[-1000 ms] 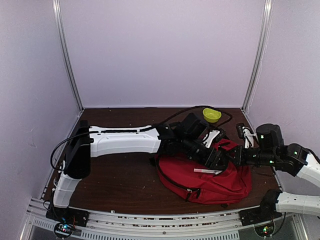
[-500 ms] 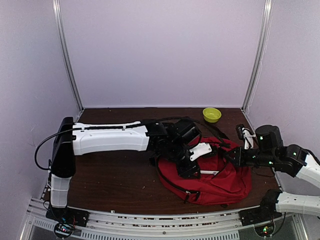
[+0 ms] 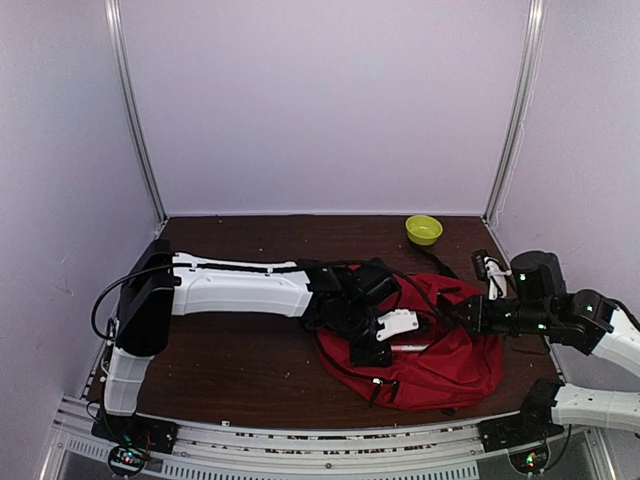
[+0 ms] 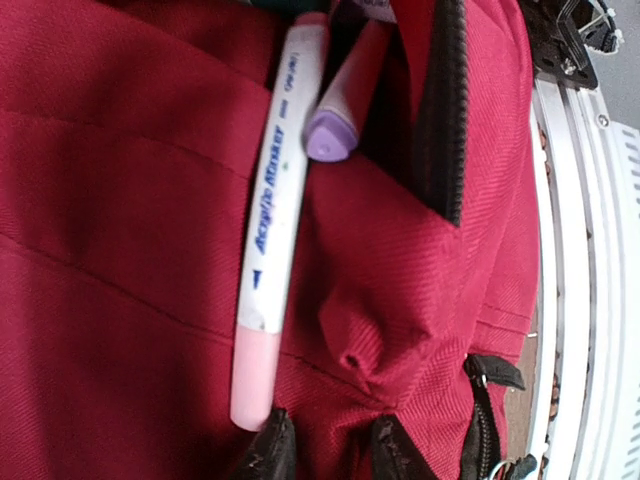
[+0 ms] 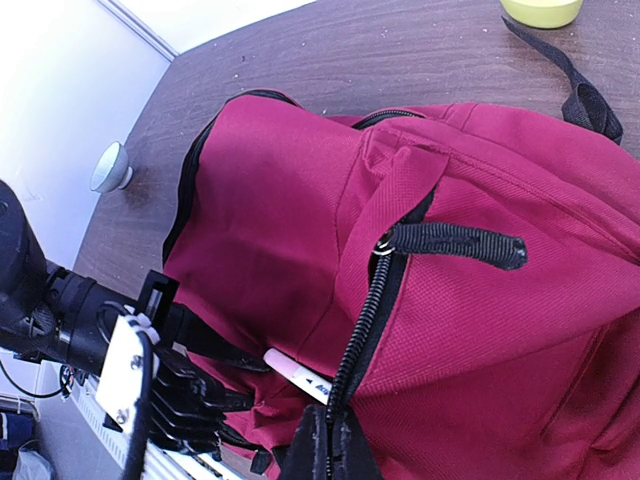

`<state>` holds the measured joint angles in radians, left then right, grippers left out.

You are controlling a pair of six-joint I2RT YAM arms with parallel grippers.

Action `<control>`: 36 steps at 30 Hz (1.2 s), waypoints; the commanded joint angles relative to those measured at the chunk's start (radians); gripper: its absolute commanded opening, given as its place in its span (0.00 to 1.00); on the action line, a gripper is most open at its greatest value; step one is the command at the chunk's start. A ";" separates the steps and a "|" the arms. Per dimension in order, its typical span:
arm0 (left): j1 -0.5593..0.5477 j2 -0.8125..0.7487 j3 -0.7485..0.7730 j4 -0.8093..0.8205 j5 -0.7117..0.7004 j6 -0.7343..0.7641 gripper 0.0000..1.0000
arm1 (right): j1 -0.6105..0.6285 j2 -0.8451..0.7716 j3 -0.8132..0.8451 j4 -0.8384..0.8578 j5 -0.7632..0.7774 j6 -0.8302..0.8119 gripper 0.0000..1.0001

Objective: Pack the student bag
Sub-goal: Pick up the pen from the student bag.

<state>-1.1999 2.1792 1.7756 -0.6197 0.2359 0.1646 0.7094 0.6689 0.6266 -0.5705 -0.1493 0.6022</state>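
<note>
Bag (image 3: 450,360): judged soft, limp, light; best gripped at zipper edge (image 5: 365,320). Right claw (image 5: 325,445) was clenched there; left claw (image 4: 330,452) partly open.

Red student bag (image 3: 450,365), flat, unzipped

**Top view:** you look down from high behind the near edge of the bench (image 3: 230,370) toward the back wall (image 3: 320,100), far enough off to take in the whole surface.

**Left wrist view:** you sit pressed close to the student bag (image 4: 120,200) — red cloth fills the frame, with the near rail (image 4: 575,250) at right.

**Right wrist view:** you look from a little farther off, across the bag toward the yellow bowl (image 5: 540,10).

All three views share the bag and the white marker (image 4: 275,210).
</note>
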 commanded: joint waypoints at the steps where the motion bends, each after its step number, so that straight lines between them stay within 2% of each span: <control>1: 0.021 -0.044 0.019 0.018 0.025 0.046 0.29 | 0.005 -0.020 -0.010 0.007 0.003 0.007 0.00; 4: 0.023 -0.098 0.013 -0.037 0.064 0.086 0.34 | 0.004 -0.017 -0.012 0.011 0.004 0.008 0.00; 7: 0.023 -0.118 0.017 -0.063 0.032 0.104 0.34 | 0.004 -0.013 -0.014 0.018 0.002 0.009 0.00; 22: 0.026 0.008 0.072 0.069 -0.018 0.088 0.21 | 0.004 -0.023 -0.014 0.009 0.001 0.013 0.00; 36: 0.021 0.064 0.063 0.079 0.029 0.078 0.27 | 0.004 -0.017 -0.016 0.015 -0.002 0.014 0.00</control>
<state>-1.1797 2.2330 1.8385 -0.5896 0.2443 0.2455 0.7094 0.6601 0.6144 -0.5652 -0.1497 0.6098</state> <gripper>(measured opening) 0.270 0.017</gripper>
